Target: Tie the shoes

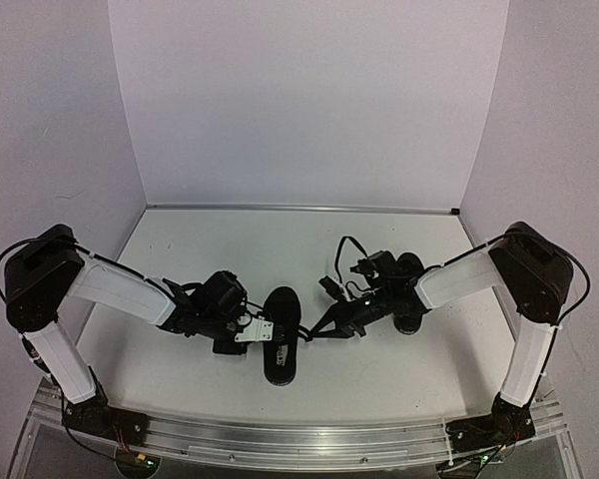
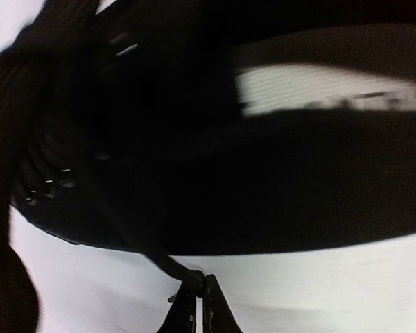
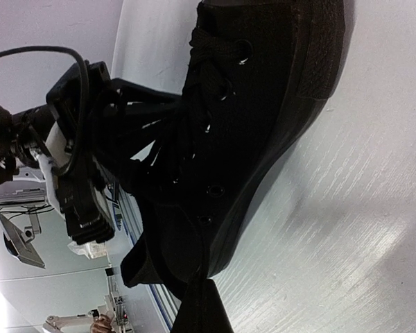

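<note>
— What is going on?
— Both pincers work at one black shoe, which lies on the bench between them. The left pincer is clenched on a thin black lace. The lace runs from its tips up to the side of the shoe, just ahead of it.
— And the right one?
— The right pincer is clenched too, tips pressed together, right at the shoe's lower edge on the opposite side. Something dark sits at its tips, but I cannot tell whether it is a lace.
— Where is the second shoe?
— The other shoe lies behind the right pincer, partly under the right arm. Neither pincer is on it.
— How far along is the job?
— Early, I would say. I see no bow on either shoe. This looks like the step of taking hold of the lace ends.
— What comes next?
— Probably drawing the left lace out until it is taut, then crossing it over its partner. That calls for a firm pinch and a gentle pull, so the shoe does not slide. The right pincer should also have a sure hold on the second end first.
</note>
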